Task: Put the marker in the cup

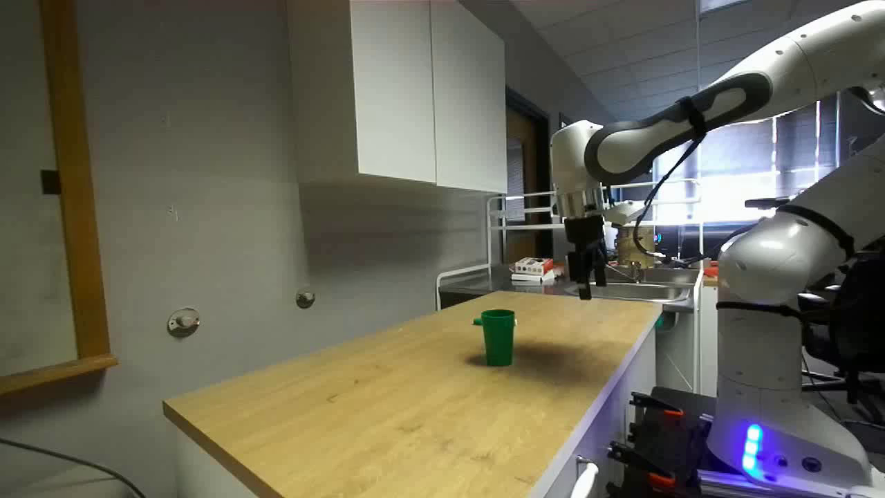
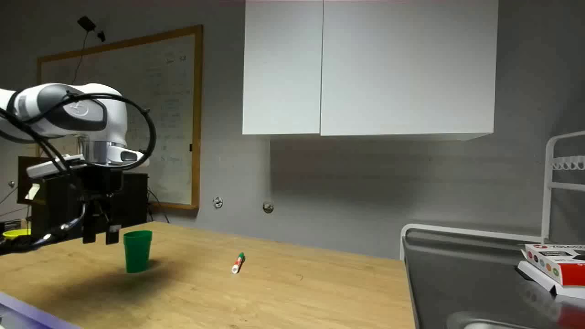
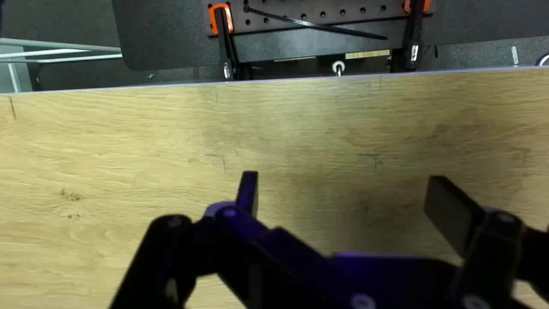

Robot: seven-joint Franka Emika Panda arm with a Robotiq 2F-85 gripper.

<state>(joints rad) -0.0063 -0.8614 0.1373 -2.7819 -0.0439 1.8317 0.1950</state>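
In an exterior view, one cup [image 2: 137,252] stands lower left, one marker [image 2: 238,263] lies lower centre; one gripper [image 3: 343,178], blurred in the wrist view, has two jaws apparently spread.

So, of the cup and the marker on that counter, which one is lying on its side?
The marker, white and red with a green end: it lies flat on the wooden countertop, whereas the green cup stands upright.
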